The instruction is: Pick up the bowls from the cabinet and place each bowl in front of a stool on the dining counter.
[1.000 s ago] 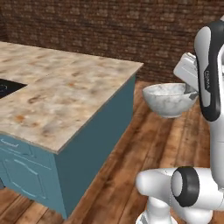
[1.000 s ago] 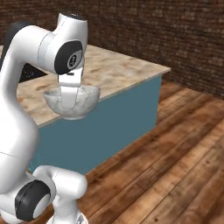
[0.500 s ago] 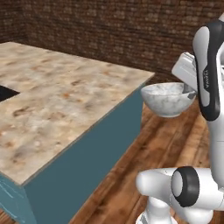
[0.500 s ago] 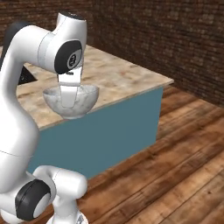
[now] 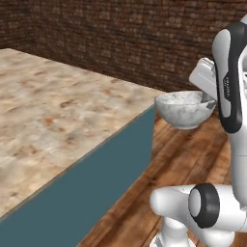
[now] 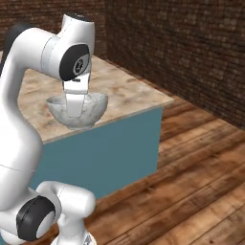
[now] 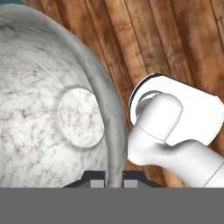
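My gripper (image 7: 114, 178) is shut on the rim of the grey-white marbled stone bowl (image 5: 184, 109), holding it upright in the air over the wooden floor. The bowl (image 6: 77, 109) hangs just off the corner of the dining counter (image 5: 58, 116), a beige-pink marbled slab on a teal base (image 6: 124, 148). In the hand view the bowl's inside (image 7: 52, 113) is at the left, and its rim runs down between my two fingertips. The reddish-brown bowl, the cabinet and the stools are out of view.
A dark brick wall (image 5: 120, 38) runs behind the counter. Wooden plank floor (image 6: 191, 177) spreads to the right of the counter's teal side. My own white base (image 5: 202, 207) sits at the bottom of both base views.
The whole scene has shifted as the base drove: the counter has grown larger and slid across both base views, and the cooktop has left view. The bowl stays held the same way.
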Available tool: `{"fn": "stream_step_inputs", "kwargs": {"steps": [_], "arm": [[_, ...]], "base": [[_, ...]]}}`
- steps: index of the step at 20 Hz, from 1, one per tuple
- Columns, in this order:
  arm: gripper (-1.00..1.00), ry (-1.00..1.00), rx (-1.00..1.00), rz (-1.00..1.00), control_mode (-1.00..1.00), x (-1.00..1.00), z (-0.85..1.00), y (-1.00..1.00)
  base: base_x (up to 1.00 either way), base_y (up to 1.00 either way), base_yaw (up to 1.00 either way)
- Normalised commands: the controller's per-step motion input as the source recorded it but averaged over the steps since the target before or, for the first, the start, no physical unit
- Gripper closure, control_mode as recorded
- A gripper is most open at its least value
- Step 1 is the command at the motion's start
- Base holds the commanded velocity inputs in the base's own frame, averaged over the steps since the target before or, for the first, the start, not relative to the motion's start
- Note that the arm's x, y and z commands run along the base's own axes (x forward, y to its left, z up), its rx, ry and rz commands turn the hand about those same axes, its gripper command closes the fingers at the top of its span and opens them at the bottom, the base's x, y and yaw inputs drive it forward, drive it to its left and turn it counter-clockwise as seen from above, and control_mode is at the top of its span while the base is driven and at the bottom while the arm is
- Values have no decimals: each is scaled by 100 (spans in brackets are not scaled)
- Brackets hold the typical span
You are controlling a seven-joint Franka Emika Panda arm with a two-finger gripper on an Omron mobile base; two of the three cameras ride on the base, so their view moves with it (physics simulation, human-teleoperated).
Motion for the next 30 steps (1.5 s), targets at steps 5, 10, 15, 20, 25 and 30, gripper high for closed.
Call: {"fn": "stream_step_inputs", "kwargs": {"steps": [5, 10, 15, 20, 25, 30], "arm": [[100, 0, 0, 0, 100, 0, 0, 0], [100, 0, 0, 0, 100, 0, 0, 0], [100, 0, 0, 0, 100, 0, 0, 0], [100, 0, 0, 0, 100, 0, 0, 0], [100, 0, 0, 0, 100, 0, 0, 0], [100, 0, 0, 0, 100, 0, 0, 0]], "base": [[95, -100, 18], [96, -100, 16], [100, -100, 11], [100, -100, 12], [100, -100, 15], [100, -100, 18]]}}
